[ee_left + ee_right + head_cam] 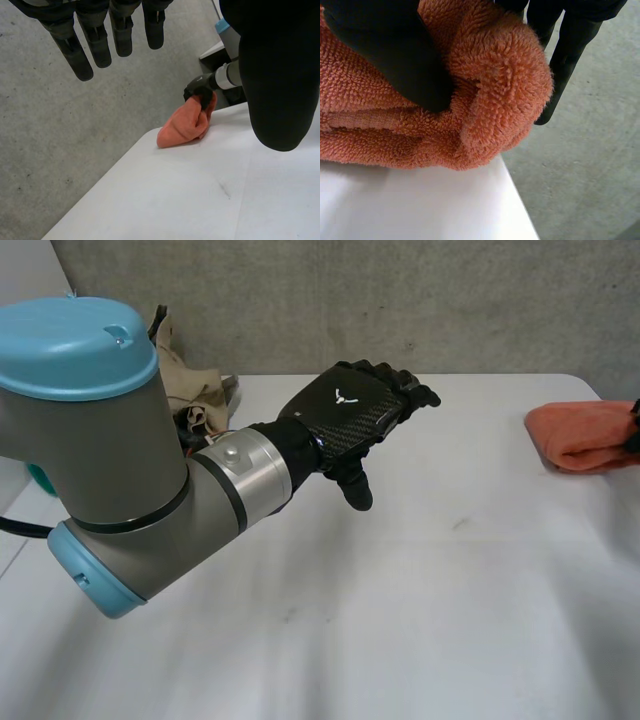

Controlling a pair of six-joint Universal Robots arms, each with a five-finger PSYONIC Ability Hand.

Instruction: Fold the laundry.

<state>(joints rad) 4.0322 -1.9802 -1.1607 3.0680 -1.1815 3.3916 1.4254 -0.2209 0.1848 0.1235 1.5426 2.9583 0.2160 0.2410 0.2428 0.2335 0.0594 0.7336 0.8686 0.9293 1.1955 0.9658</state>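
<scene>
The right hand is pinching the folded orange terry towel; well apart, the left hand is hovering, straight-fingered.

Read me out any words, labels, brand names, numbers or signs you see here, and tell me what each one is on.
No words or numbers can be read here.
The one mark is a small white emblem, without letters, on the back of the left hand.
The orange towel, the right hand pinching it, the white table and the beige clothes bear no visible label.
</scene>
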